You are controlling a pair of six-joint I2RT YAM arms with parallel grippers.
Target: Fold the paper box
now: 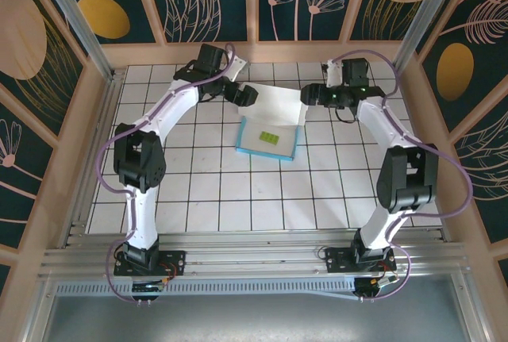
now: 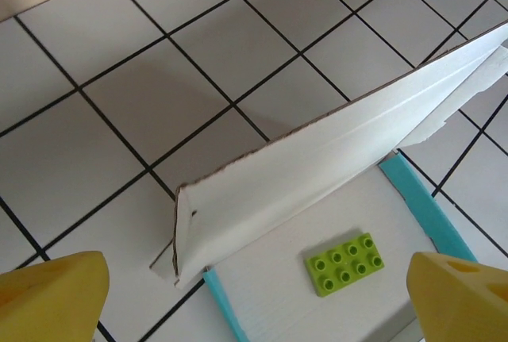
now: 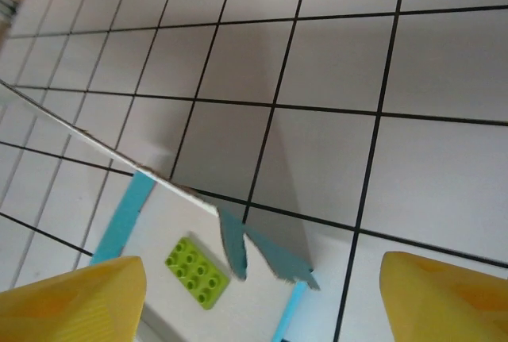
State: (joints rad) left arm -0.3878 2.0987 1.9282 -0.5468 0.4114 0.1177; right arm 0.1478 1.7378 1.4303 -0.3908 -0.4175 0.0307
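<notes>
Free passage over bare table (image 1: pixel 238 191) near and beside the paper box (image 1: pixel 255 142). Blocked at far edge: raised white flap (image 1: pixel 278 102) standing between left gripper (image 1: pixel 248 94) and right gripper (image 1: pixel 309 94).

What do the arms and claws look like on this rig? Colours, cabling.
The left arm and right arm have white tubular links, black joint housings and black bases on an aluminium rail. A purple cable loops along each. The left claw fingers and right claw fingers are yellow blocks.
</notes>
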